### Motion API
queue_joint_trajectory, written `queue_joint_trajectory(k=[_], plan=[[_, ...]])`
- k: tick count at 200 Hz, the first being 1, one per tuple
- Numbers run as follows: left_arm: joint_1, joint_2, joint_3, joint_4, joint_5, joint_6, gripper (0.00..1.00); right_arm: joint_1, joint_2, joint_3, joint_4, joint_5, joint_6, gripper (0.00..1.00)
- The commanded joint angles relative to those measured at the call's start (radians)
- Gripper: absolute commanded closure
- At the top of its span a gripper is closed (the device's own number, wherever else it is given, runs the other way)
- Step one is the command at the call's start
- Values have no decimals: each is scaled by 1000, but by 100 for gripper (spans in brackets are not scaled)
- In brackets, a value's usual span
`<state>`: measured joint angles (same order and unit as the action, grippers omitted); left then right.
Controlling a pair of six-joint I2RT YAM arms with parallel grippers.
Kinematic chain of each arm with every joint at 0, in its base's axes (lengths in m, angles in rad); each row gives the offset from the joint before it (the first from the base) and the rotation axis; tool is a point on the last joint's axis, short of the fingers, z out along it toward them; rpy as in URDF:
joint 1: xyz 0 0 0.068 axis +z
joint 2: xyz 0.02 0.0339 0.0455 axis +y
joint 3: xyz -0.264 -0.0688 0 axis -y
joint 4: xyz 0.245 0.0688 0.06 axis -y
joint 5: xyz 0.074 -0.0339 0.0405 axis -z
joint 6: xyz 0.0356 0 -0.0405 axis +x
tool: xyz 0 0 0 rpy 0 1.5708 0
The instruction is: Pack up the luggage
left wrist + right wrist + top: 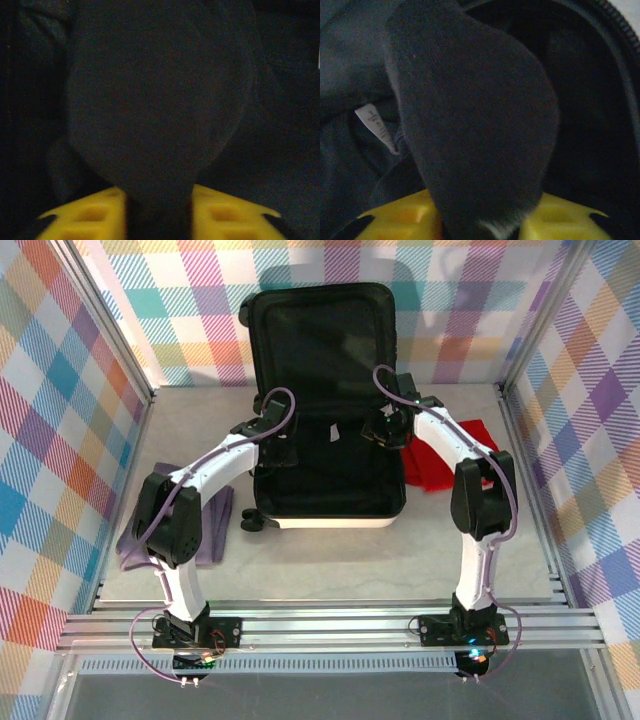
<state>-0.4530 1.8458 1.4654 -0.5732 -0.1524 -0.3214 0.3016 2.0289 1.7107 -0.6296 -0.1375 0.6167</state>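
The left arm (pixel 220 462) and right arm (pixel 450 435) have white links, bulky black joints and black bases (pixel 195 632). A thin purple cable (pixel 275 392) loops along each. The fingers (pixel 90 217) are yellow plastic with hollow pockets.

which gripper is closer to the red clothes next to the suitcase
Right. The right gripper is over the right edge of the luggage, just beside the red clothes; the left gripper is over its left side, farther away.
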Motion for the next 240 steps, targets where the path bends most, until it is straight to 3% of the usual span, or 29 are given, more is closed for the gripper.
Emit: queue_joint_trajectory(k=[1,26,51,119,149,202,240], plan=[[16,-4,8,-6,-42,-1,43,5,-5,55,-18,15,-30,46],[17,-28,28,-26,-48,2,30,5,-37,60,-44,59,-59,27],[19,-67,51,-36,-28,3,29,5,-86,48,-55,76,-84,22],[-26,-89,57,16,89,-15,31,57,-198,-88,-65,64,-165,23],[-65,-36,53,48,97,-52,33,94,-169,-117,-58,92,-176,30],[-112,24,11,108,99,-120,36,150,-145,-131,-100,231,-207,33],[-118,80,3,104,37,-151,37,175,-141,-172,-118,330,-208,33]])
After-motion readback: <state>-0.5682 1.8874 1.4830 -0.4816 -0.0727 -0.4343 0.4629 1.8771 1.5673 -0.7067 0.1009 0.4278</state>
